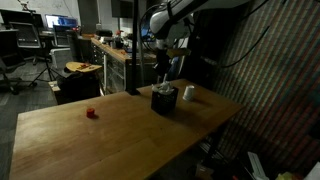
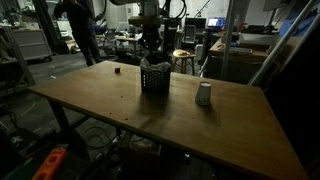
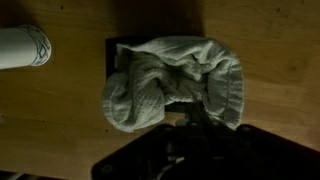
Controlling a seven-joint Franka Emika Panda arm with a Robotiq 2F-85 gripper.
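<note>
A pale grey-green cloth (image 3: 165,75) lies bunched over the top of a black mesh container (image 3: 113,55) on the wooden table (image 1: 100,140). Directly above it, my gripper (image 3: 197,112) has its fingers pressed together at the cloth's near edge, holding nothing. In both exterior views the gripper (image 1: 161,80) (image 2: 150,55) hangs just over the container (image 1: 163,101) (image 2: 154,78). A white cup (image 1: 188,94) (image 2: 204,94) (image 3: 20,47) stands beside the container. A small red object (image 1: 91,113) (image 2: 117,70) lies further off on the table.
A person (image 2: 80,25) stands beyond the table's far end. A round stool (image 1: 82,68) and workbenches (image 1: 110,50) with equipment fill the dim background. The table's edge runs close behind the cup.
</note>
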